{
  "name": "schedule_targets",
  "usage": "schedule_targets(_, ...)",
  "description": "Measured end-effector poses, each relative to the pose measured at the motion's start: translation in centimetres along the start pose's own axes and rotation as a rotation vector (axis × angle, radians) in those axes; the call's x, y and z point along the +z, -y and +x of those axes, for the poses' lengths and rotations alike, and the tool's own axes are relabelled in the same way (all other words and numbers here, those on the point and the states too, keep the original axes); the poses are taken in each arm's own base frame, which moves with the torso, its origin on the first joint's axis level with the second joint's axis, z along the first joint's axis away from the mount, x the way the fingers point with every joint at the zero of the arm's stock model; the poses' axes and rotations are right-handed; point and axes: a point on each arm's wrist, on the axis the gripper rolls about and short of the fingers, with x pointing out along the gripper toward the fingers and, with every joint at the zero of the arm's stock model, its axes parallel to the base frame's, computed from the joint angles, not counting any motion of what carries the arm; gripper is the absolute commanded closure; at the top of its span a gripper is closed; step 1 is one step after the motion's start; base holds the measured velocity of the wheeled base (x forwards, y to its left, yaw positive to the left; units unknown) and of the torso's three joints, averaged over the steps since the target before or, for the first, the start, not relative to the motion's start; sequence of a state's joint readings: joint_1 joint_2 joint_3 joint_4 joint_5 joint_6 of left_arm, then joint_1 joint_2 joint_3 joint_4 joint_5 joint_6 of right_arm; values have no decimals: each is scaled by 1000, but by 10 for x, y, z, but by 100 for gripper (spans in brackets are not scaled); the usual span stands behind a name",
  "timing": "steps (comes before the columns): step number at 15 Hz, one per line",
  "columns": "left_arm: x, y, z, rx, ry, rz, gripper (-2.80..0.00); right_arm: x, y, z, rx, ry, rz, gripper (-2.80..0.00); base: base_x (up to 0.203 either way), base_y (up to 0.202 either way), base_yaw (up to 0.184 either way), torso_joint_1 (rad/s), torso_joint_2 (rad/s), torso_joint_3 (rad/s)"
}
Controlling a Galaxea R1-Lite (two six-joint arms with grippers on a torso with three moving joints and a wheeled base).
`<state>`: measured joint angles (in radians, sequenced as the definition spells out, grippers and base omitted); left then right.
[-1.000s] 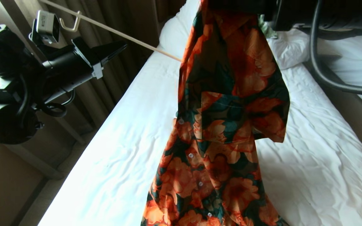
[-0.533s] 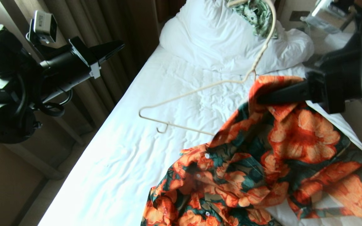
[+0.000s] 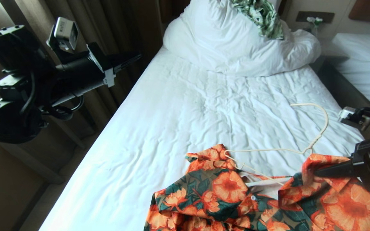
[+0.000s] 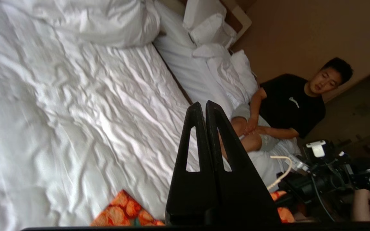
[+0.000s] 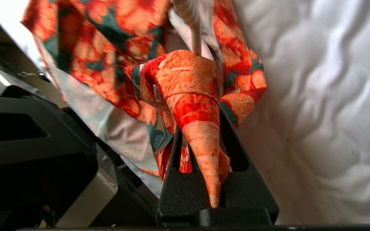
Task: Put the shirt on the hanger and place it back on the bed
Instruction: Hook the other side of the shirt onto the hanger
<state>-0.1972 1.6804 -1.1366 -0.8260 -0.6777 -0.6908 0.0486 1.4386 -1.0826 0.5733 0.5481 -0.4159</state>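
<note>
The shirt, orange flowers on dark green, lies crumpled on the bed near its front edge. The cream wire hanger is threaded into it. The hook and one shoulder of the hanger lie bare on the sheet. My right gripper comes in low from the right and is shut on the shirt's collar. In the right wrist view a fold of the shirt is pinched in the right gripper, and the hanger rises beyond it. My left gripper hangs shut and empty over the bed's left side, with the left gripper showing both fingers pressed together.
A bunched white duvet and pillow fill the head of the bed, with a green-and-white leaf-print cloth on top. Curtains hang to the left. A second bed stands to the right, and a person sits on it.
My right gripper has swung down from high overhead to low at the right, carrying shirt and hanger. The shirt went from hanging upright to lying on the sheet. The left arm shifted slightly.
</note>
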Motion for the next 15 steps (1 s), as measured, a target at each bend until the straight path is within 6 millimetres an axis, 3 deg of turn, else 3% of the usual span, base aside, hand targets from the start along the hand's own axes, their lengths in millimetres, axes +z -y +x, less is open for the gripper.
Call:
schedule_targets(3,-17,6,16,19,-129,-63,0,-23,19,3,-64,-63,76,0,0,0,0,0,0,0)
schedule_targets(6,-60,14,30,58,-316,-85,0,-40,31,8,-68,-80,89,0,0,0,0,0,0,0)
schedule_targets(8,-87,22,34,97,-415,-83,0,-54,37,17,-44,-32,55,0,0,0,0,0,0,0)
schedule_targets(11,-110,33,38,161,-506,-105,0,-71,52,33,16,130,-67,0,0,0,0,0,0,0)
schedule_targets(15,-148,47,45,256,-598,-85,0,-79,62,30,-24,165,-72,0,0,0,0,0,0,0)
